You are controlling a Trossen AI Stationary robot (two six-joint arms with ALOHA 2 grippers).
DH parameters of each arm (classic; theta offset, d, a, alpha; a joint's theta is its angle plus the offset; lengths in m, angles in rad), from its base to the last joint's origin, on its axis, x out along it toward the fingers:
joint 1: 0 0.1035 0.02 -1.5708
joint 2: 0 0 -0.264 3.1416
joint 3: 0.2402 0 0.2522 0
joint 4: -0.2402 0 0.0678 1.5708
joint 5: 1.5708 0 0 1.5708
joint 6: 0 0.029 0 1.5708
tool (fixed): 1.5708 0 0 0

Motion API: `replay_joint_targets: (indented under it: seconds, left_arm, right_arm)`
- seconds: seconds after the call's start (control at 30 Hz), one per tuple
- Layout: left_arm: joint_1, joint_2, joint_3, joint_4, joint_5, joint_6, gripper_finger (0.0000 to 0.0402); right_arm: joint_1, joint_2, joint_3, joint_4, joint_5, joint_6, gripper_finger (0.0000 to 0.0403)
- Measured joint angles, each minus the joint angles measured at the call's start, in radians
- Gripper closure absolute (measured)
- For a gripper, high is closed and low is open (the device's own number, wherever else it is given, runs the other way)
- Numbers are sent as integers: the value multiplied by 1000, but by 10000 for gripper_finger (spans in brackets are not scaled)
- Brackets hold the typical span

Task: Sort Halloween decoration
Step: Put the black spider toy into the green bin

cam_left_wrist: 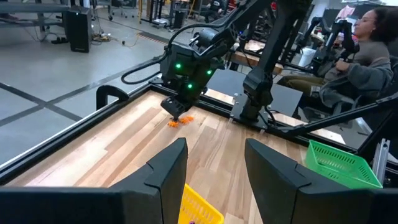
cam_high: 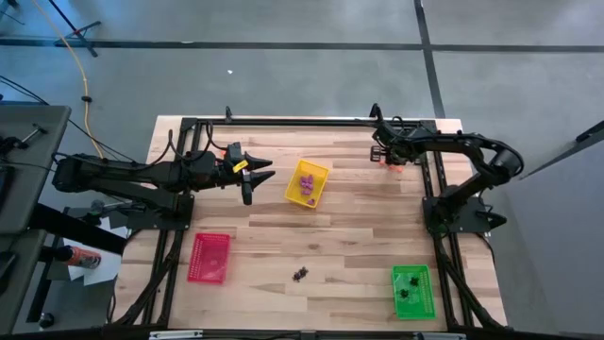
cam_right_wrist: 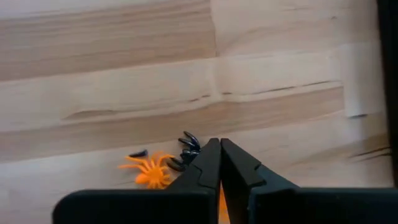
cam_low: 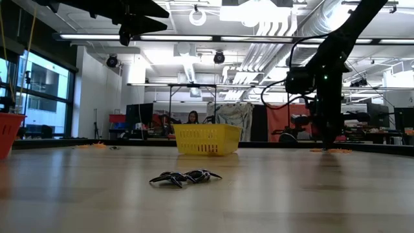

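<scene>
Fingers of my right pincer (cam_right_wrist: 219, 163) are clenched beside the orange spider (cam_right_wrist: 149, 171); they may have missed it, lifting nothing.

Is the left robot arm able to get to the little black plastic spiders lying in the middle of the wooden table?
Probably yes. The left gripper hovers open beside the yellow tray, and the black plastic spiders lie on bare wooden table between the red tray and green tray, nothing covering them.
</scene>
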Motion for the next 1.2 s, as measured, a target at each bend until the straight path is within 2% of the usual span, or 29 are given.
replay_joint_targets:
  seconds: [0.33, 0.57, 0.93, 1.2]
  left_arm:
    - [0, 0, 0, 0, 0, 0, 250]
    - [0, 0, 0, 0, 0, -1, 250]
    - [0, 0, 0, 0, 0, -3, 250]
    - [0, 0, 0, 0, 0, -4, 250]
  right_arm:
    - [46, 1, 0, 31, -20, -13, 402]
    - [120, 0, 0, 10, -52, -38, 402]
    - [336, -1, 2, -73, -83, -26, 403]
    - [561, -1, 2, -68, -105, 103, 403]
